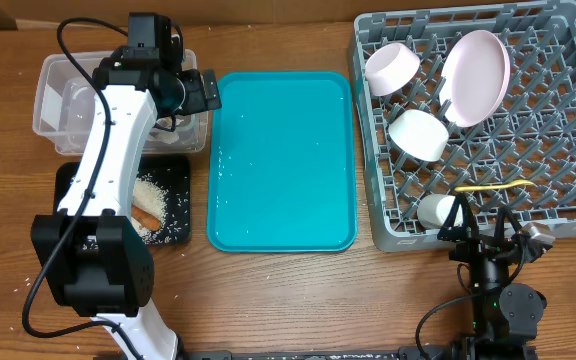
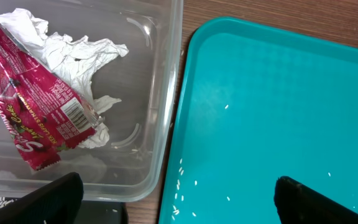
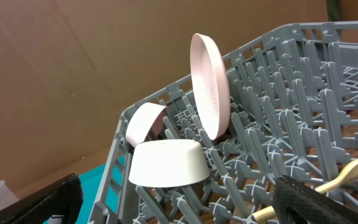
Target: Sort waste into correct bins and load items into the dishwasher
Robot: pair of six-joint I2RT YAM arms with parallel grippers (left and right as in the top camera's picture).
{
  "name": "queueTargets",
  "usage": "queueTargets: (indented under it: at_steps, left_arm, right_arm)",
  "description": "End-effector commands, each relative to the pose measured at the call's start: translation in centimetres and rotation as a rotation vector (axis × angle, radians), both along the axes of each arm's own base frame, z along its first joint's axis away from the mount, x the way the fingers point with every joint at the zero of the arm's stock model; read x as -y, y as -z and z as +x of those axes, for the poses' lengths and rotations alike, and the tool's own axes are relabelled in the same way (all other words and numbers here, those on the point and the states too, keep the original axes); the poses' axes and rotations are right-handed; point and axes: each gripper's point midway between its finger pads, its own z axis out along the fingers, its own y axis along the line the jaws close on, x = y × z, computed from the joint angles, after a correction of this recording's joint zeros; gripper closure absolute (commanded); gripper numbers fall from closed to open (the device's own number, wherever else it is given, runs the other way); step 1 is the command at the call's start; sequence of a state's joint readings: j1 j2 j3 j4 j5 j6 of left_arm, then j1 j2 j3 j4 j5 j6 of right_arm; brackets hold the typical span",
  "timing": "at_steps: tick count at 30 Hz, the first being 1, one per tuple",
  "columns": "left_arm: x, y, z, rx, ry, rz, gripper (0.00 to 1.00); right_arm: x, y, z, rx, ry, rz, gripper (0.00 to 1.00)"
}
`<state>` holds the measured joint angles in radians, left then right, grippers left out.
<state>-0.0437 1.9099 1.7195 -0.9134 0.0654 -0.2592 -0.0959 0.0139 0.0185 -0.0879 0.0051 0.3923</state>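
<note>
My left gripper (image 1: 206, 90) hangs open over the gap between the clear tub (image 1: 53, 100) and the teal tray (image 1: 283, 160). In the left wrist view the red wrapper (image 2: 36, 106) and white tissue (image 2: 73, 53) lie inside the tub (image 2: 166, 93). A few rice grains (image 2: 182, 186) sit on the teal tray (image 2: 278, 93). The black tray (image 1: 178, 165) holds rice (image 1: 153, 192) and a brown sausage stick (image 1: 148, 215). The grey rack (image 1: 568, 215) holds the plate (image 1: 476, 75), two bowls (image 1: 391, 68) (image 1: 418, 133), the cup (image 1: 435, 210) and the yellow spoon (image 1: 493, 186). My right gripper (image 1: 483, 228) is open and empty at the rack's front edge.
The left arm crosses over the black tray and part of the tub. In the right wrist view the plate (image 3: 210, 87) stands upright among the pegs, a bowl (image 3: 166, 163) lies upside down in front of it, and the spoon (image 3: 347, 171) lies at the right.
</note>
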Motion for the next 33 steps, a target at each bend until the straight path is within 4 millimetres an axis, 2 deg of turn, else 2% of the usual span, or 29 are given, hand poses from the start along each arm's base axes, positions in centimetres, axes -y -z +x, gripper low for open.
queueTargets:
  at_steps: [1,22,25,27,29,30,33]
  left_arm:
    - [-0.4,-0.9,0.5,0.026,-0.005,0.010,0.00]
    - [-0.4,-0.9,0.5,0.027,-0.007,0.016,0.00]
    - [-0.6,-2.2,0.4,0.058,0.000,0.038,0.00]
    - [-1.8,-3.6,0.1,0.088,-0.007,0.120,0.00]
    - [-2.4,-5.6,-0.3,0.133,-0.026,0.152,0.00]
    - [-2.3,-7.6,-0.8,0.177,-0.027,0.152,0.00]
    - [-2.4,-11.0,-1.8,0.253,-0.035,0.153,0.00]
  right_arm:
    - [0.1,0.1,0.0,0.008,0.007,-0.001,0.00]
    - [0.1,0.1,0.0,0.008,0.007,-0.001,0.00]
    - [0.1,0.1,0.0,0.008,0.007,-0.001,0.00]
    - [0.1,0.1,0.0,0.008,0.007,-0.001,0.00]
    - [0.1,0.1,0.0,0.008,0.007,-0.001,0.00]
    - [0.1,0.1,0.0,0.008,0.007,-0.001,0.00]
    - [0.1,0.1,0.0,0.008,0.007,-0.001,0.00]
